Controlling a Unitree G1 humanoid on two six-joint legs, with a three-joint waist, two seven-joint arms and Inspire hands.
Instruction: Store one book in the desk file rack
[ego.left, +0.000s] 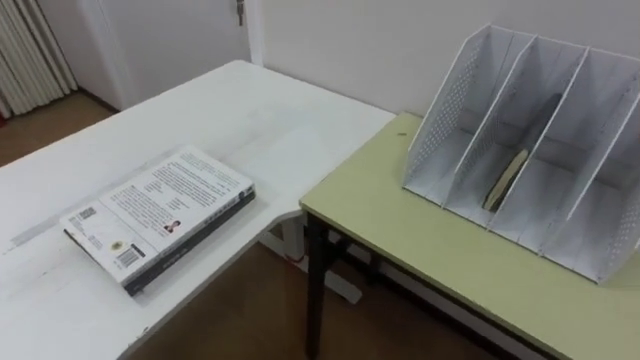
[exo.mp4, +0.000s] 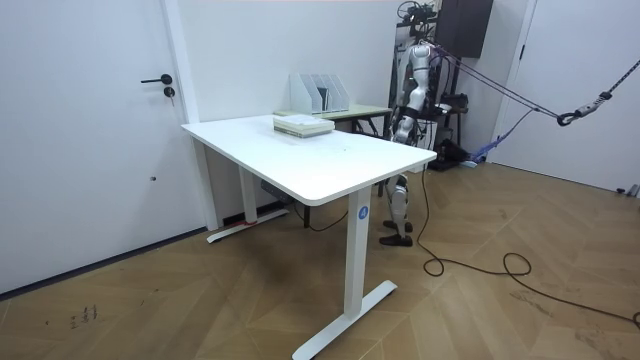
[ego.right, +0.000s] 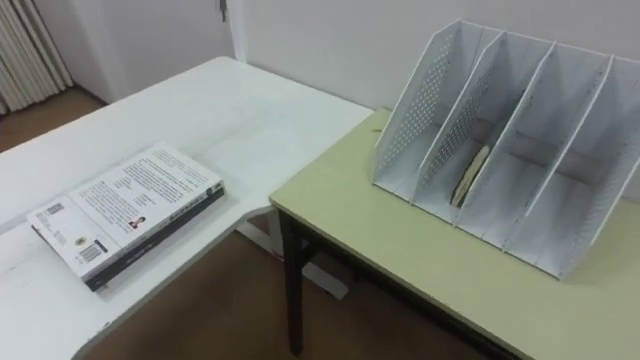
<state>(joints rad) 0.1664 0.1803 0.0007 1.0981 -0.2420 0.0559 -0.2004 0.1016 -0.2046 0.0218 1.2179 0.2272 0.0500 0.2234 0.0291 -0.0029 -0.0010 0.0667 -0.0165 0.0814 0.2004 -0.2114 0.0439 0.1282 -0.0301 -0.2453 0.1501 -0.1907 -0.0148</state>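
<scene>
Two stacked books (ego.left: 160, 215) (ego.right: 125, 210) lie flat near the front edge of the white desk (ego.left: 240, 120), a pale printed cover facing up. The white mesh file rack (ego.left: 540, 140) (ego.right: 500, 130) stands on the green table (ego.left: 420, 240) to the right, with several slots. A thin book (ego.left: 507, 178) (ego.right: 470, 172) leans inside its second slot from the left. In the room view the robot stands at the far side of the white desk (exo.mp4: 310, 160), by the books (exo.mp4: 303, 124) and the rack (exo.mp4: 320, 93).
A gap of wooden floor (ego.left: 250, 310) separates the white desk from the green table's dark leg (ego.left: 316, 290). A white wall and a door (exo.mp4: 90, 130) stand behind. Cables trail over the floor in the room view.
</scene>
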